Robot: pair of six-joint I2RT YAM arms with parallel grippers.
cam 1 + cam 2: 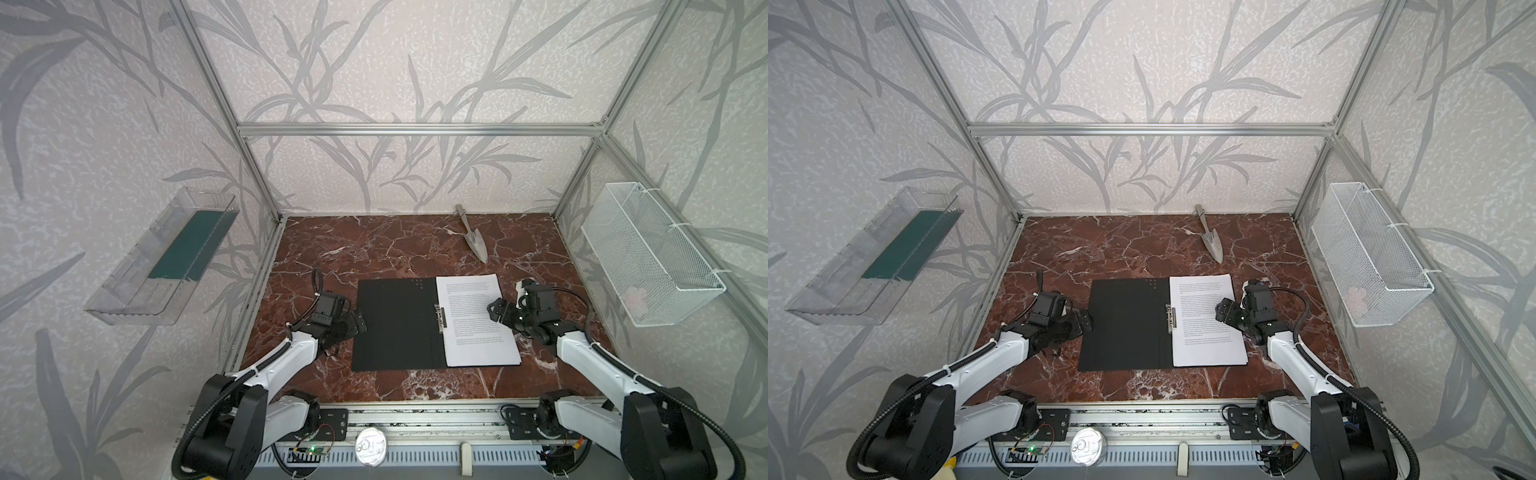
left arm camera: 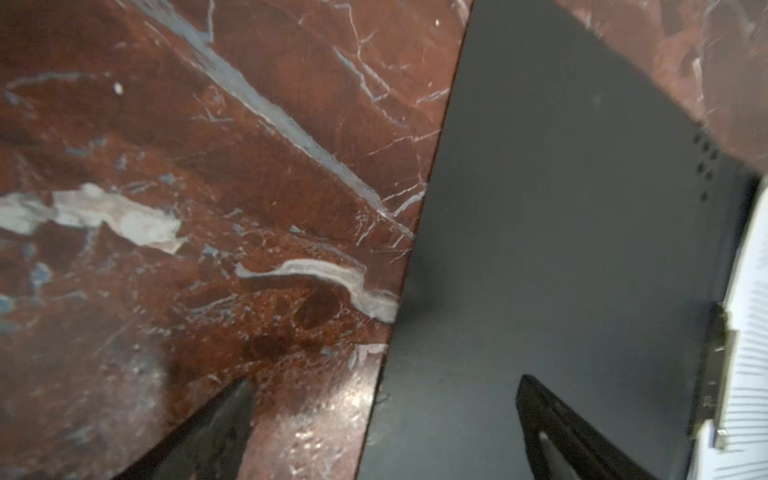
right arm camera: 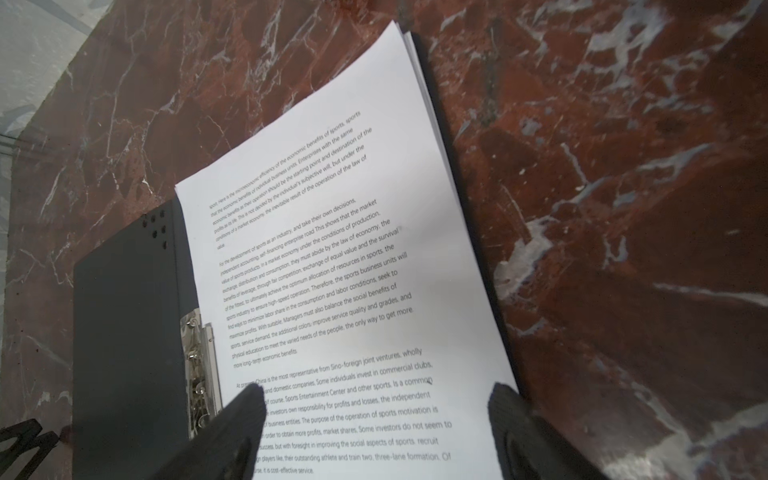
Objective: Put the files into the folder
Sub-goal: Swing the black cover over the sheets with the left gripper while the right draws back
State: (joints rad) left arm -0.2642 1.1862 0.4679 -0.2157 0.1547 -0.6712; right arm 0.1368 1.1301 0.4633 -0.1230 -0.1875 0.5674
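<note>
1. Well, biggest thing first: wallpapered walls (image 1: 415,62) with a grey leaf print close in three sides. An aluminium frame (image 1: 415,129) holds them.
2. Down below is the table (image 1: 374,245), red-brown marble with white veins. Its far half lies mostly open, with free strips along both sides and the near edge.
3. Up on the left wall sits a clear plastic tray (image 1: 124,299) with a dark green pad (image 1: 187,245) inside. On the right wall hangs a white wire basket (image 1: 652,257). Both are mounted above the marble.
4. Centre of the table now: the folder (image 1: 395,324), matte black, lies open and flat, its edges roughly square to the table's.
5. On its right half lie the files (image 1: 478,328), a white printed stack. The far edge pokes just past the folder's far edge. In the right wrist view a thin dark strip of folder runs along the stack's outer side.
6. The left gripper (image 1: 358,322) sits low at the folder's left edge, jaws spread wide. In the left wrist view one finger is over marble and one over black cover, with nothing between.
7. The right gripper (image 1: 495,309) hangs above the right part of the files, jaws apart and nothing pinched.
8. Near the back wall lies a steel trowel (image 1: 473,239), well apart from the folder.
9. Smallest is the metal clip (image 1: 440,318) on the spine, just beside the stack's inner edge.
</note>
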